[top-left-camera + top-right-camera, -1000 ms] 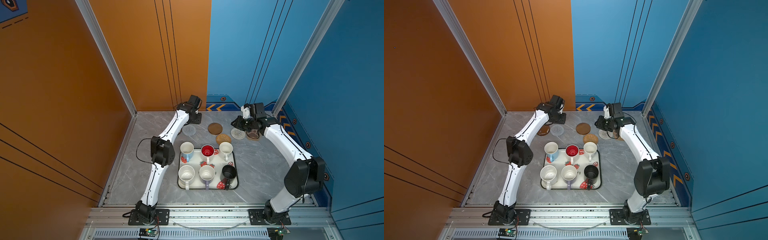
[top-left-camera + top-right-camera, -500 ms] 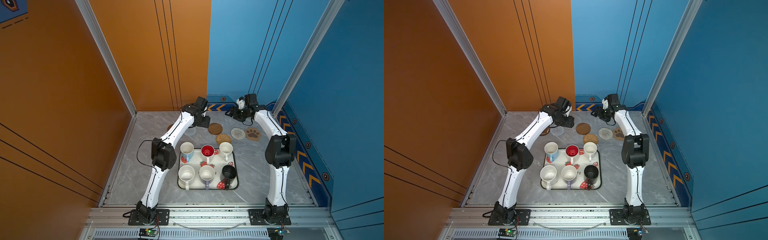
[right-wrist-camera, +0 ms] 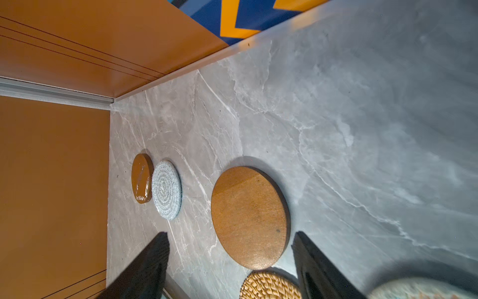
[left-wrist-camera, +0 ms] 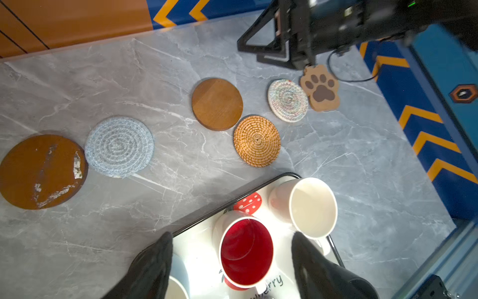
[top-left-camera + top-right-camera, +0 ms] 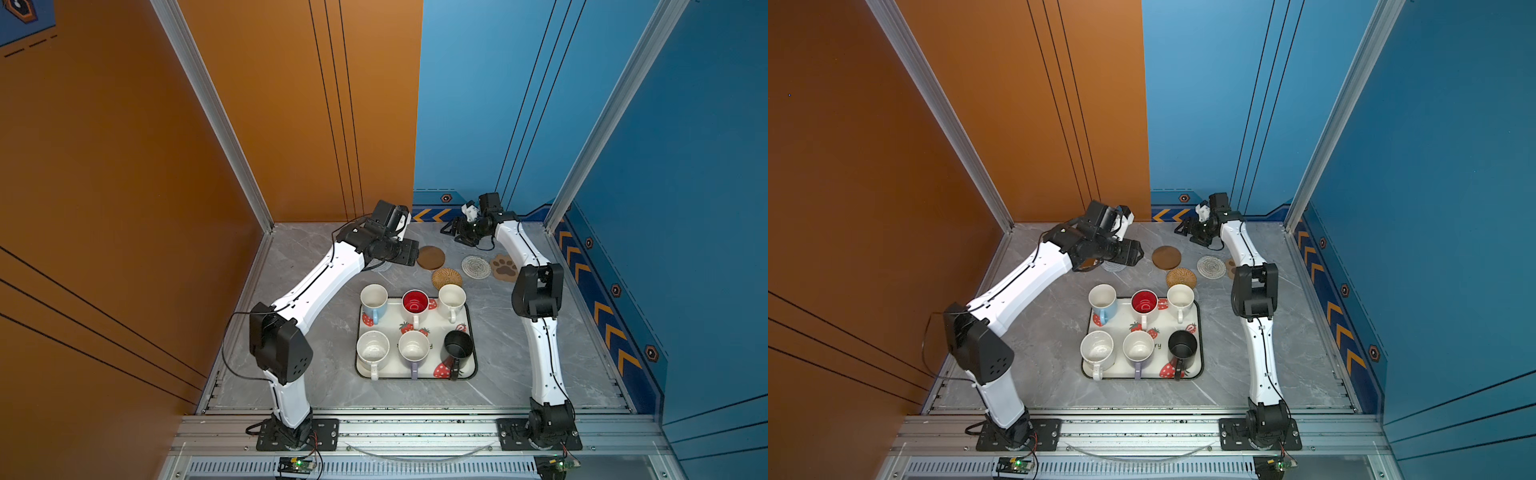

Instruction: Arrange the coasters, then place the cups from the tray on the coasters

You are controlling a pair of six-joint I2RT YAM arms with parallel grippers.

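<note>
The six coasters lie flat on the table [image 4: 181, 51] beyond the tray [image 5: 395, 376]: a worn brown disc [image 4: 42, 170] just beside a grey woven round [image 4: 119, 146], then a second brown disc [image 4: 217, 104], a rattan round [image 4: 256, 141], and a white woven round [image 4: 287, 100] against the paw piece [image 4: 320, 88]. They look light and thin. The discs are probably stiff and the woven rounds soft, so an edge pinch or a slide should suit them. All six cups stand on the tray in two rows. They look glazed, hard, slippery and breakable. The red-inside cup [image 4: 245, 255] is best taken across its rim wall or by its handle. The left end effector [image 4: 231, 236] hangs above it, fingers apart and empty. The right end effector [image 3: 230, 234], also spread and empty, is near the far wall.
</note>
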